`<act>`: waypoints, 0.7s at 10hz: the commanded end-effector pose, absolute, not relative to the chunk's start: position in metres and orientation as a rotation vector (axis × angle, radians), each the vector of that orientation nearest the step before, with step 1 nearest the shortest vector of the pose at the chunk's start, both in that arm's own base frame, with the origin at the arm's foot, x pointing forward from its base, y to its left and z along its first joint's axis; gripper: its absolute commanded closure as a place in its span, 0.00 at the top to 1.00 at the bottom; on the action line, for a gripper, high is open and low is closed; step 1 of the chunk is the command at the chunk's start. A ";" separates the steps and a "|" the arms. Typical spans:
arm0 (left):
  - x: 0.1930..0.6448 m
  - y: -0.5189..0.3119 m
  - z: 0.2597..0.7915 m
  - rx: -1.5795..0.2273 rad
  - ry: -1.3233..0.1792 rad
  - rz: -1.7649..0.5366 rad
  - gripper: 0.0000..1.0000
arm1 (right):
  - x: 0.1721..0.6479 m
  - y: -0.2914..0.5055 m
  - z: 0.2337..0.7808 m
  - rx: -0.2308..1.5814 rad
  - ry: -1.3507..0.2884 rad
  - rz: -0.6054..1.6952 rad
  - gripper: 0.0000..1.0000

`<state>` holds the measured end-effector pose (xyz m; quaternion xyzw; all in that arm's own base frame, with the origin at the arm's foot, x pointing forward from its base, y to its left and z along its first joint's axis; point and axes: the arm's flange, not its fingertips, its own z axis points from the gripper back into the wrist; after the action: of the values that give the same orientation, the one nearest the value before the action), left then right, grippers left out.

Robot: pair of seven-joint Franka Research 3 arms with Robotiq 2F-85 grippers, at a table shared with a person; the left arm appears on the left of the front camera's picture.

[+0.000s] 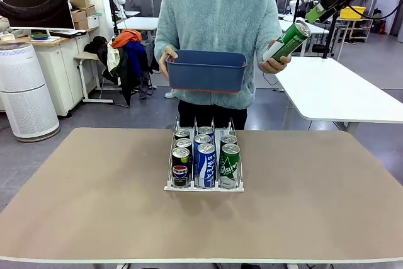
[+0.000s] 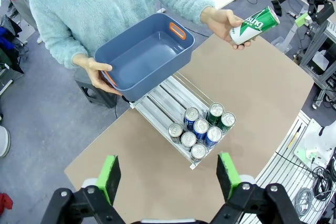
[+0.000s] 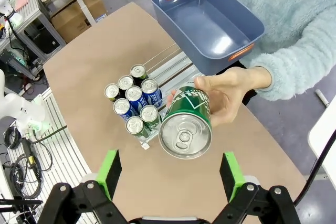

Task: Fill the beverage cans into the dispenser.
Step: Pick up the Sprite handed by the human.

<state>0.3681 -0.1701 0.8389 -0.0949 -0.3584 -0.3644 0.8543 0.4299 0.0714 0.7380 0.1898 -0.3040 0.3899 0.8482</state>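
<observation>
High and off to the sides of the dispenser (image 1: 204, 184), both grippers wide open, empty — risks fumbling the hand's (image 3: 231, 95) offered green can (image 3: 186, 124), toppling racked cans.

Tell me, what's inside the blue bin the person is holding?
Nothing that shows. From above, the bin has a bare blue floor with no cans in it. The far inner corner under its rim is hidden. The person's other hand holds a green can beside it.

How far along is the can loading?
Done: eight slim cans already stand in the clear-and-white three-lane dispenser. In hand: the person's hand offers a green aluminium can toward the right gripper, jaws open. Left: grasp and load it; the blue plastic bin looks empty.
</observation>
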 end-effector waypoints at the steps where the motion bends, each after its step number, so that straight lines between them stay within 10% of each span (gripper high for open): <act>1: 0.368 -0.168 0.839 -0.198 -0.754 -0.763 0.97 | 0.429 0.071 0.737 0.395 -0.646 0.828 1.00; 7: 0.368 -0.168 0.839 -0.198 -0.754 -0.763 0.97 | 0.443 0.082 0.727 0.375 -0.664 0.819 1.00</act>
<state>0.3681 -0.1702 0.8389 -0.0949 -0.3584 -0.3644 0.8543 0.4389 0.0788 0.7325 0.1826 -0.3087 0.3876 0.8492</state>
